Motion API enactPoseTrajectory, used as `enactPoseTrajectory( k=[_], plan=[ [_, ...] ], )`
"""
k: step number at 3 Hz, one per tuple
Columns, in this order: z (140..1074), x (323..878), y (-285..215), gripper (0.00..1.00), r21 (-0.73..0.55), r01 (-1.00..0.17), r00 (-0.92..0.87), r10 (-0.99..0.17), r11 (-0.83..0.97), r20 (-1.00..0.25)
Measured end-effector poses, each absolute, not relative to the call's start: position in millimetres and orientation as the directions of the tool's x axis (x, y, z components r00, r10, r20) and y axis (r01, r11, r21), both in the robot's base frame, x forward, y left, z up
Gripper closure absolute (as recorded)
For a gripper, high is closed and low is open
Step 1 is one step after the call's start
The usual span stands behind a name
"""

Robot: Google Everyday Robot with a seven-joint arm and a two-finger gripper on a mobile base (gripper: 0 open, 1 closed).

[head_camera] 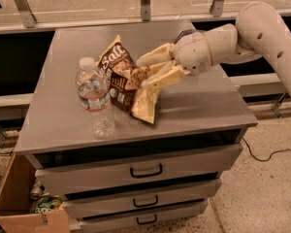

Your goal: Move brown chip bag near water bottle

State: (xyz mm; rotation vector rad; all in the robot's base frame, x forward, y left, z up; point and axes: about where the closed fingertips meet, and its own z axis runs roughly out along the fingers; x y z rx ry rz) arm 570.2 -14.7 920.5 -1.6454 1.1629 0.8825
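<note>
**A:** What takes up most of the room in front of you?

**B:** A grey metal drawer cabinet (199, 106) with a flat top. It has three drawers (145, 170) stacked on its front, each with a dark handle. Reaching in over it from the right is a thick, cream-coloured robot arm (269, 33), bent down toward the middle of the top.

**A:** Anything beside the cabinet?

**B:** An open cardboard box (9, 198) on the floor at its lower left, with a few small items inside that I cannot make out.

**A:** Where is the brown chip bag?

**B:** The brown chip bag (119, 74) is near the middle of the cabinet top, a little left of centre. It is crumpled and stands partly upright, with white lettering facing up. Its pale tan side droops toward the front and appears to touch the surface.

**A:** And the gripper?

**B:** The gripper (141, 74) is at the bag's right side. Its two tan fingers are opening at the bag's crinkled middle.

**A:** The water bottle?

**B:** The water bottle (94, 98) stands just left of the bag, toward the front of the top. It is clear, with a white cap and a coloured label. I cannot tell whether bag and bottle touch.
</note>
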Motion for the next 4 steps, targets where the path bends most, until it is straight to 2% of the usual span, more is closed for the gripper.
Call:
enactPoseTrajectory(
  k=[1, 2, 3, 4],
  plan=[
    [921, 572, -21, 0.00, -0.268, -0.954, 0.297, -0.320, -0.133, -0.900],
    [928, 583, -52, 0.00, -0.288, -0.954, 0.299, -0.371, -0.085, -0.879],
    [946, 601, -114, 0.00, -0.326, -0.945, 0.292, -0.465, -0.007, -0.836],
    [957, 606, -120, 0.00, -0.350, -0.937, 0.305, -0.467, 0.009, -0.830]
  ],
)
